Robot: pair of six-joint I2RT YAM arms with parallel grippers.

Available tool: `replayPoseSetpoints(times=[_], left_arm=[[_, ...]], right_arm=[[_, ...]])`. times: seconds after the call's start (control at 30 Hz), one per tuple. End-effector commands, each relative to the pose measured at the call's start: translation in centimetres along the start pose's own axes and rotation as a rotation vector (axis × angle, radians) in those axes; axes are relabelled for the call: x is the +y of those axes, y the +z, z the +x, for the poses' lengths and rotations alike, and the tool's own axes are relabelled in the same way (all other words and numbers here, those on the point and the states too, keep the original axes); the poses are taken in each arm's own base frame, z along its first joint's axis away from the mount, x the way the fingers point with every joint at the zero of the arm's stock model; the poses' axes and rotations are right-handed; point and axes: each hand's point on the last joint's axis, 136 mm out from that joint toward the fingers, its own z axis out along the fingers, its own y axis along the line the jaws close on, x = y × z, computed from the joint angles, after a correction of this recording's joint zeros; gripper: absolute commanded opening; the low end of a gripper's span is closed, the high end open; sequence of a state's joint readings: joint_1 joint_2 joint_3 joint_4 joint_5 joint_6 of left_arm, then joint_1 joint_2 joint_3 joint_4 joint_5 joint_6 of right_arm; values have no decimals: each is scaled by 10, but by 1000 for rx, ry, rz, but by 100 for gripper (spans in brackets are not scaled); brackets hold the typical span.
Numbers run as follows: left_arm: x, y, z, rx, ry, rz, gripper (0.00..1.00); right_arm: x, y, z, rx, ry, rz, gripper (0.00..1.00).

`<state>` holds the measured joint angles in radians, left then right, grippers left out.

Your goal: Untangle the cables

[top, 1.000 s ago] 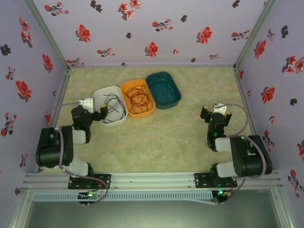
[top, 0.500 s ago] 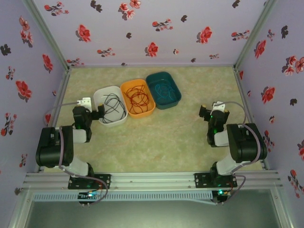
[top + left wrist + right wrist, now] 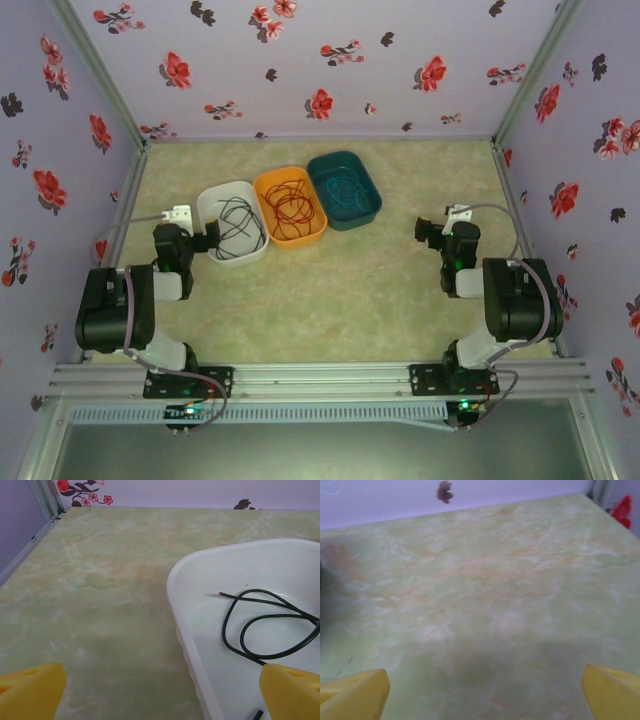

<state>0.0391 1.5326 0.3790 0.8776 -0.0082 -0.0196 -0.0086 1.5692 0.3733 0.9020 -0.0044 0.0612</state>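
Note:
Three cables lie apart, each in its own bin. The black cable (image 3: 240,225) loops in the white bin (image 3: 213,192), the red-orange cable (image 3: 290,205) in the orange bin (image 3: 300,171), the blue-teal cable (image 3: 343,190) in the teal bin (image 3: 373,200). My left gripper (image 3: 203,240) is open at the white bin's near left rim (image 3: 192,650), holding nothing. In the left wrist view the black cable (image 3: 260,625) lies just ahead of the right fingertip (image 3: 292,692). My right gripper (image 3: 430,232) is open over bare table (image 3: 480,605), its jaws wide and nothing between them.
Floral walls and metal corner posts (image 3: 525,75) close in the table on three sides. The arm bases sit on a rail (image 3: 320,378) at the near edge. Open marble tabletop (image 3: 340,290) stretches between the two arms.
The right arm has drawn its elbow in and its gripper has shifted a little up and to the left. The left arm has barely moved.

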Motion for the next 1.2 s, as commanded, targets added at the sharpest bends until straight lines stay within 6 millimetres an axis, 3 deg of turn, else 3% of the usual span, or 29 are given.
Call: replayPoseSetpoints(times=[0.0,0.07,0.2,1.07,1.17], left_arm=[[2,3,-5,-11,-5,-16,100],[2,2,-5,-11,-4,-17,100],[1,3,-4,-8,-4,-13,100],[-1,3,-4,-8,4,-9,100],[-1,3,-4,-9,4,-8,100]], right_arm=[[7,-2,-8,-37,-15,-50,99],[-21,2,-9,-15,51,115,99],[-36,-7,-10,-61,61,225,99],[-36,-7,-9,-55,60,224,99],[-26,-5,-9,-47,37,169,99]])
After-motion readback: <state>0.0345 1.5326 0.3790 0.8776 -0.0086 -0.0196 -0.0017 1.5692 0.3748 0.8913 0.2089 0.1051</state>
